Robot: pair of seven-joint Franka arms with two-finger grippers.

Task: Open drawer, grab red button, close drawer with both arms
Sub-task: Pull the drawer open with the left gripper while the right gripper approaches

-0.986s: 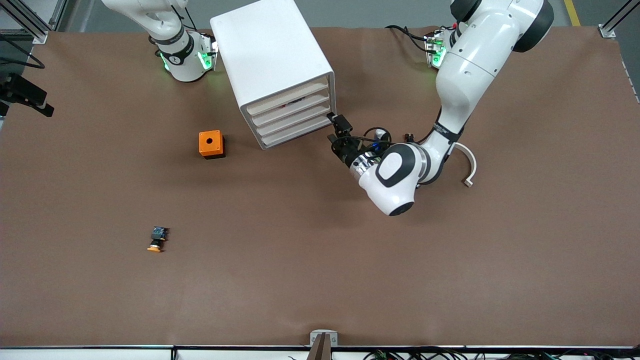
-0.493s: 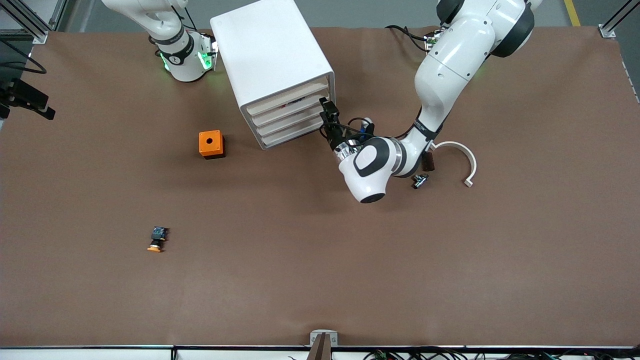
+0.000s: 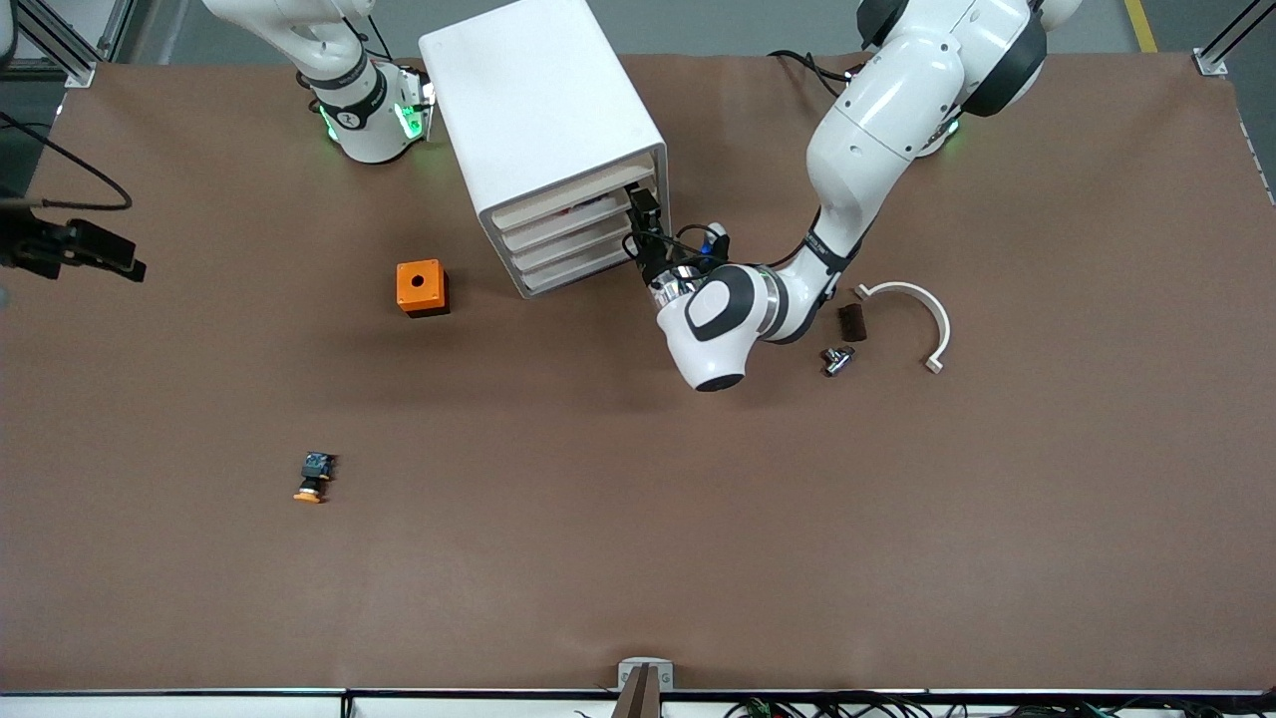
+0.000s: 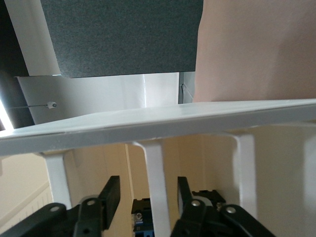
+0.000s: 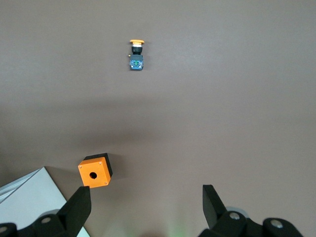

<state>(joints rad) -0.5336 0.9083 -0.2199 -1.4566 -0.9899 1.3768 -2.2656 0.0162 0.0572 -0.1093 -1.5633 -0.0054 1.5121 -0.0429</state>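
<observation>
Cube (image 3: 422, 287) beside cabinet (image 3: 543, 130) (nearer the camera).

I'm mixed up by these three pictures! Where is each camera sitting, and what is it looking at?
Front view: high across the table, looking down at both arms, the cabinet and table.
Left wrist view: on the left arm, facing a drawer; left gripper straddles a rib.
Right wrist view: high on the right arm, looking down; right gripper open.
Shared: orange cube and orange-capped button, also in front view.

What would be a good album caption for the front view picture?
The left gripper reaches the top drawer of the white cabinet; an orange cube sits nearby.
</observation>
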